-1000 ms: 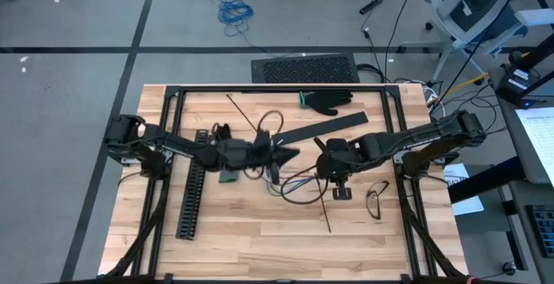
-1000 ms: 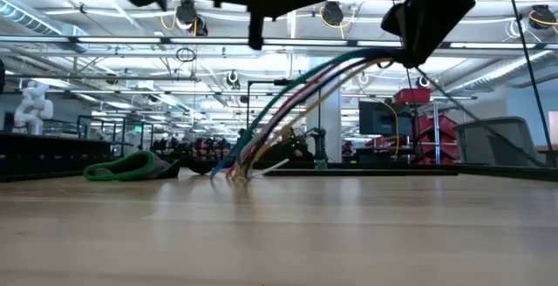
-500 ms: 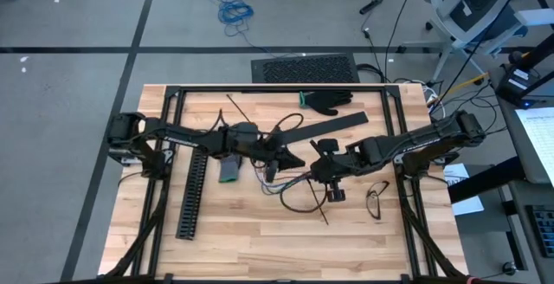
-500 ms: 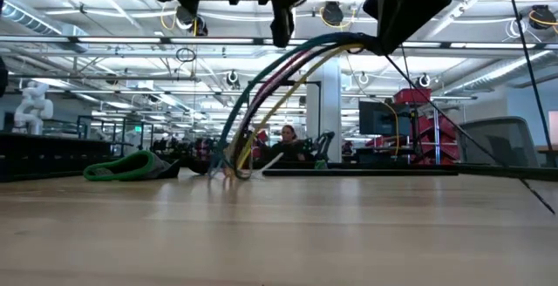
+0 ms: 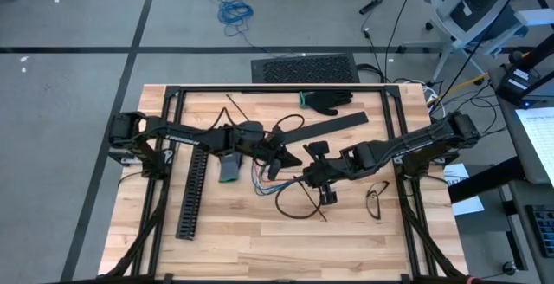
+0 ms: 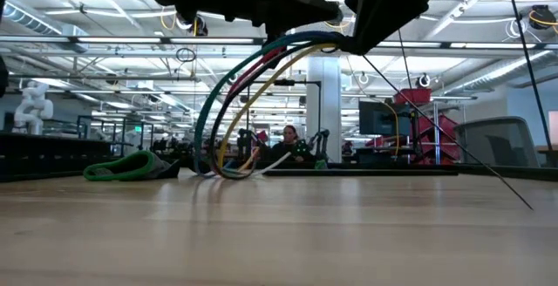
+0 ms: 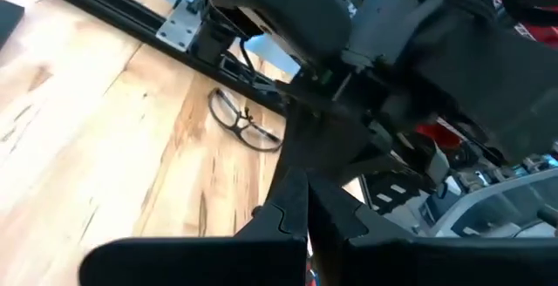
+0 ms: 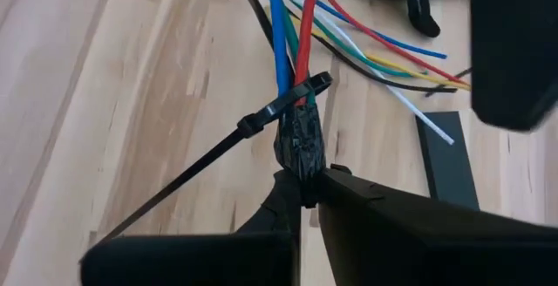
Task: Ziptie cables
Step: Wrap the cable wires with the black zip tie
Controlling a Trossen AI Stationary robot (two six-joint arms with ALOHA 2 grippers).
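Both grippers have closed in on each other, lifting the cables (image 6: 253, 85) into a taller arch above the table (image 5: 260, 241).

Right gripper (image 8: 307, 200) is clamped on the bundle's dark wrapped end under the looped zip tie (image 8: 261, 116); left gripper (image 5: 279, 157) is pinched shut beside it, on what I cannot tell. 1 slip there and the wires spring free of the loop.

In the low view both arms are cut off by the top edge, but it shows where the looping bundle of coloured wires (image 6: 253, 85) is held. The left wrist view is mostly blocked by the other arm's blurred dark body (image 7: 418, 59).
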